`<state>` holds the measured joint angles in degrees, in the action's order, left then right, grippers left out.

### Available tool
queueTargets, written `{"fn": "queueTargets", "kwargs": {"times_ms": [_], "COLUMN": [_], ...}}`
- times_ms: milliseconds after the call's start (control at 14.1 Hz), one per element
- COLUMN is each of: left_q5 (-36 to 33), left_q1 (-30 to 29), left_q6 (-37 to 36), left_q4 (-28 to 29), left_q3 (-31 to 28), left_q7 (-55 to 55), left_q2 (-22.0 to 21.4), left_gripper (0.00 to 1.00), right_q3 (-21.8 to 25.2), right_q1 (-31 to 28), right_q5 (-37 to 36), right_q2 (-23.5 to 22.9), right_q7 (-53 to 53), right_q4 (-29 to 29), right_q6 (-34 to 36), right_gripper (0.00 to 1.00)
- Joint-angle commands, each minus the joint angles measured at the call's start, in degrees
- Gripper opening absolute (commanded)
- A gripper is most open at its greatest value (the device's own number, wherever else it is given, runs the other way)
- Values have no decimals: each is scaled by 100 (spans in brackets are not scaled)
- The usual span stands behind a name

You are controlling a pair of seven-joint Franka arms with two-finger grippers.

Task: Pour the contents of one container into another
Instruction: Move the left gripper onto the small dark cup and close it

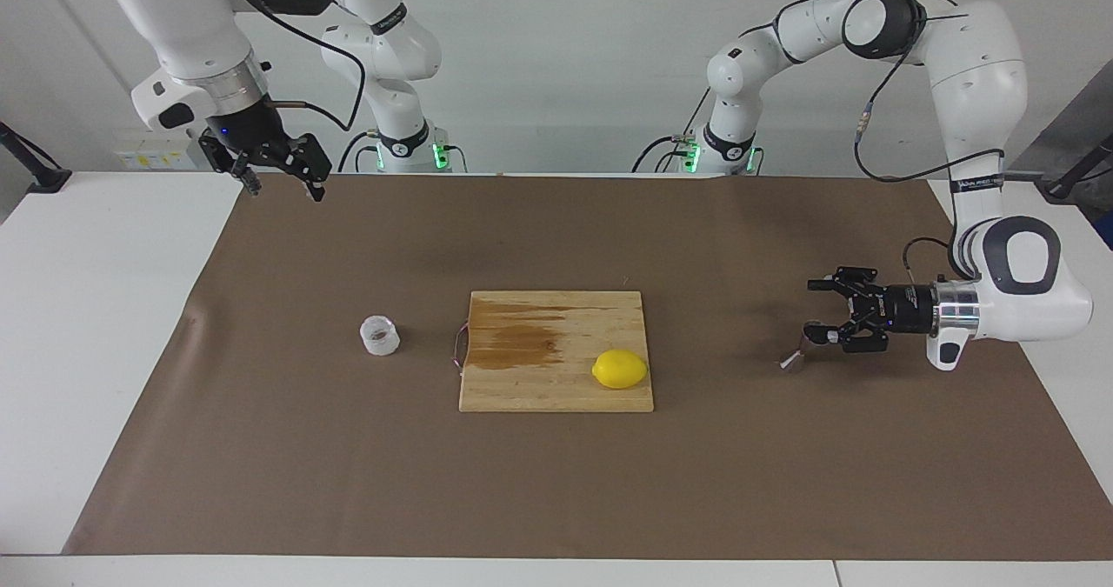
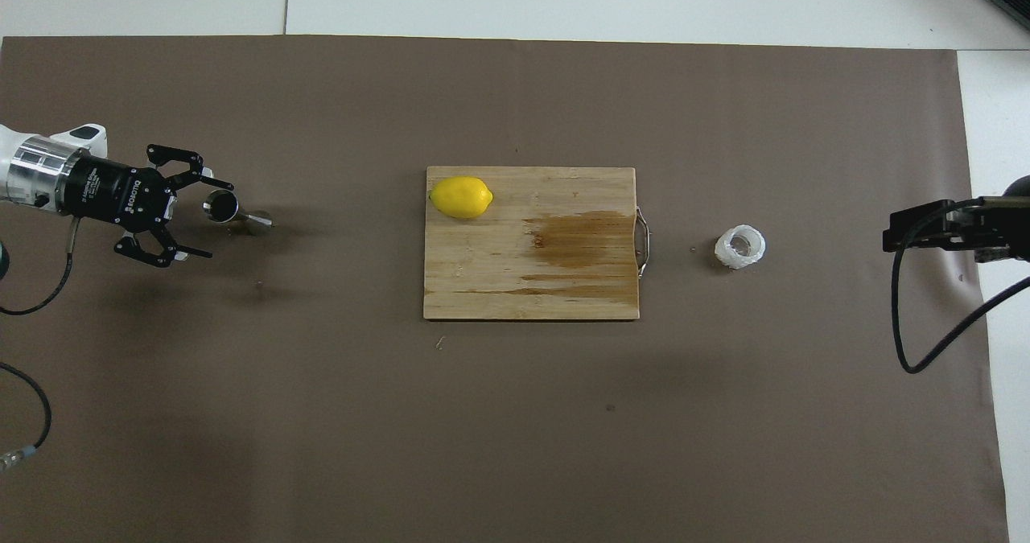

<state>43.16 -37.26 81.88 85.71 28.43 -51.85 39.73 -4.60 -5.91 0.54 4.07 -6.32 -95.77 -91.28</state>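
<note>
Your left end effector (image 1: 816, 310) is spread wide just beside the steel jigger (image 1: 805, 345), which stands upright at the left arm's end of the surface (image 1: 348, 483). Your right end effector (image 1: 283, 180), also open, waits high; the plastic cup (image 1: 380, 335) stands beside the cutting board (image 1: 556, 378)

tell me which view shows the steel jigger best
The overhead view: the steel jigger shows its open cup and narrow waist clearly, just off the open left gripper. In the facing view the jigger is a small shiny shape partly merged with the left gripper's fingers.
</note>
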Motion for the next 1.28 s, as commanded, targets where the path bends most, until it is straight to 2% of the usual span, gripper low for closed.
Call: {"fn": "queueTargets", "kwargs": {"times_ms": [0, 142, 497, 1206], "left_q5": [-168, -168, -168, -133], "left_q1": [-351, -510, -625, -739], "left_q6": [-66, -14, 522, 593], "left_q4": [-422, -485, -529, -424], "left_q3": [478, 672, 831, 840], "left_q7": [-516, -852, -888, -940], "left_q2": [473, 658, 843, 1089], "left_gripper": [100, 100, 100, 100], "right_q3": [-32, -32, -32, -32], "right_q1": [-68, -68, -68, -68], "right_q5": [25, 25, 25, 25], "right_q2": [41, 33, 33, 33], "right_q7": [104, 104, 104, 104], "right_q4": [-3, -3, -3, -3], "right_q6": [58, 58, 58, 58], "right_gripper": [100, 100, 100, 100]}}
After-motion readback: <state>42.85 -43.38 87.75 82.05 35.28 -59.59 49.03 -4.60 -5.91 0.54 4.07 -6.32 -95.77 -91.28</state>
